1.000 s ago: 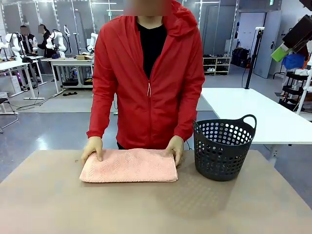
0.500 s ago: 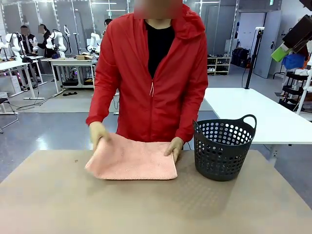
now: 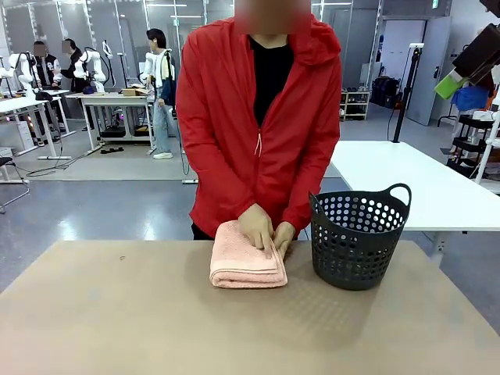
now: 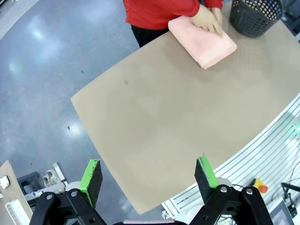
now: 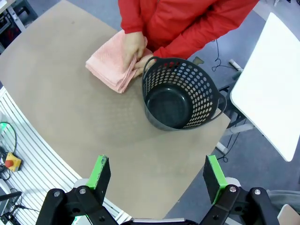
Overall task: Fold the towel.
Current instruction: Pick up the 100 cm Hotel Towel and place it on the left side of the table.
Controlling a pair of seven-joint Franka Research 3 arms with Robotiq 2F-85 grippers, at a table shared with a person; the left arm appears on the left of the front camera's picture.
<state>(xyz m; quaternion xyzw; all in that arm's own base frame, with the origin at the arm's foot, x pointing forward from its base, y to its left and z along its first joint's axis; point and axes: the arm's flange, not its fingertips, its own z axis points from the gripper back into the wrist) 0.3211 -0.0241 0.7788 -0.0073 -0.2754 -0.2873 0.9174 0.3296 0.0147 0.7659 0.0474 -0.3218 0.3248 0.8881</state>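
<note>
The salmon-pink towel (image 3: 244, 266) lies folded into a thick small stack on the brown table, just left of the dark basket (image 3: 358, 238). A person in a red jacket presses both hands (image 3: 262, 229) on the stack's right end. The towel (image 4: 201, 41) shows far off in the left wrist view, and the towel (image 5: 110, 63) lies beside the basket (image 5: 180, 93) in the right wrist view. My left gripper (image 4: 147, 176) is open high above the table's near edge. My right gripper (image 5: 157, 178) is open too, high above the table, nothing between its fingers.
The empty perforated basket stands at the table's right side, close to the towel. The brown table (image 3: 156, 328) spreads bare in front of the towel. A white table (image 3: 406, 180) stands behind on the right.
The person has lifted the towel's left half and folded it over to the right, making a stack half as wide. Both of my grippers stayed still and open.
</note>
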